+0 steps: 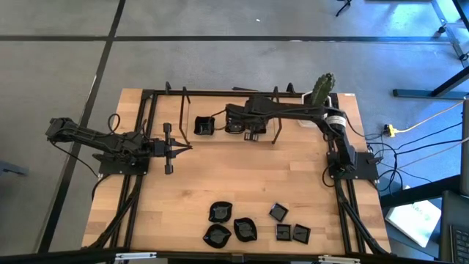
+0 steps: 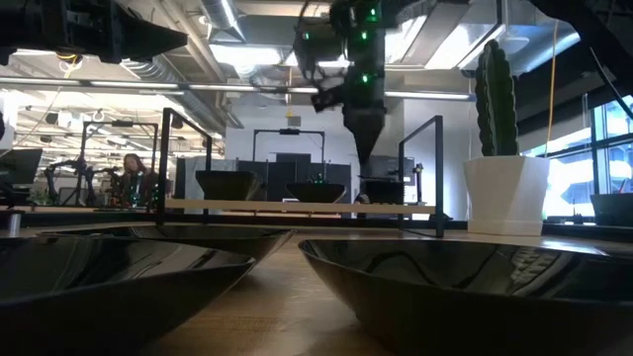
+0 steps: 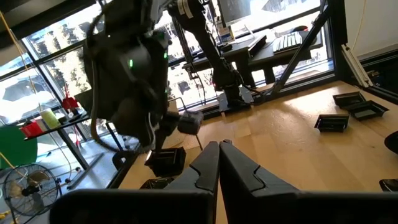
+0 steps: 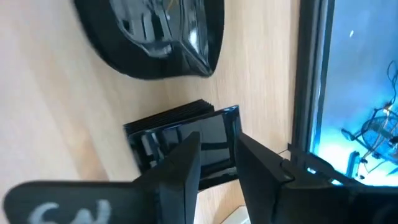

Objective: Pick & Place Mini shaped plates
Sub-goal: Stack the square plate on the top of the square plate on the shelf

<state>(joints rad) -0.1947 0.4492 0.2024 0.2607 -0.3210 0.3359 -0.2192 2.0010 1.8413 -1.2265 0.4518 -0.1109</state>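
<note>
Several mini shaped plates, glossy black, lie near the table's front edge, wavy ones [image 1: 220,212] and square ones [image 1: 278,213]. Three more sit on a raised wooden shelf [image 2: 297,207] at the far side: one at the left [image 1: 204,126], a rounded one [image 4: 155,31] and a square one [image 4: 186,137]. My right gripper [image 4: 217,165] hangs open above the square plate [image 2: 381,188], slanting down, with nothing between its fingers. My left gripper [image 1: 187,149] stands shut and level at the table's left, holding nothing.
A white pot with a green cactus [image 1: 320,92] stands at the far right corner, beside the shelf. A black metal frame [image 1: 150,132] runs along the table's edges and carries the shelf. Bare wood [image 1: 242,176] lies between the shelf and the near plates.
</note>
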